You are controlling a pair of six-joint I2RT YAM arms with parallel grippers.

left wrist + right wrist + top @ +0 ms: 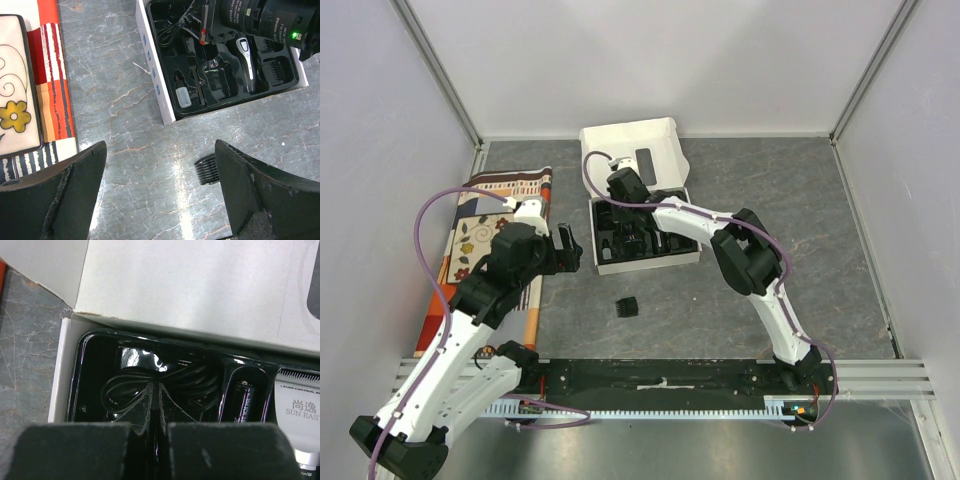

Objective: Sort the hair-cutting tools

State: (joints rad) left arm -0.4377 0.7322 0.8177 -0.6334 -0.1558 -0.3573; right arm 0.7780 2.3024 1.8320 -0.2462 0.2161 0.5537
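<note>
Grey marbled desk (799, 297), mid-sort: the right gripper (150, 432) is shut and empty over the coiled cable (165, 382) in the white box's (640, 150) black tray (87, 390), the left gripper (161, 155) hangs wide open and empty above the stray comb guard (207, 170), which likely needs picking up and slotting in next.

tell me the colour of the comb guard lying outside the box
Black. The comb guard shows best in the left wrist view.
</note>
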